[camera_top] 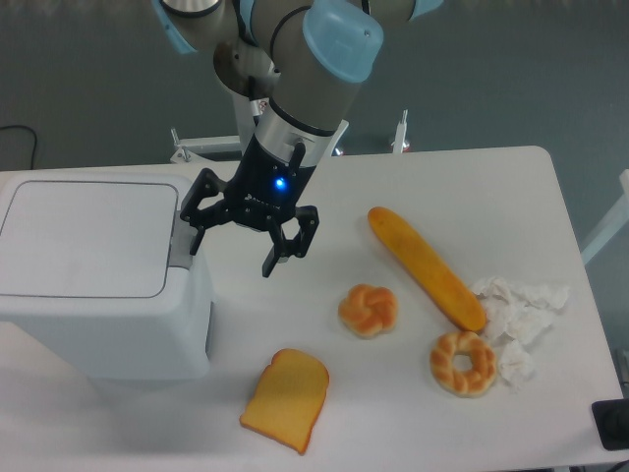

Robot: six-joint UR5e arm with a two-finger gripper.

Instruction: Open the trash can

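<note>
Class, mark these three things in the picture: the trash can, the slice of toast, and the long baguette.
trash can point(84, 236), fixed camera view, middle of its flat white lid.
slice of toast point(286, 398), fixed camera view, centre of its orange top face.
baguette point(425, 266), fixed camera view, midway along its length.
</note>
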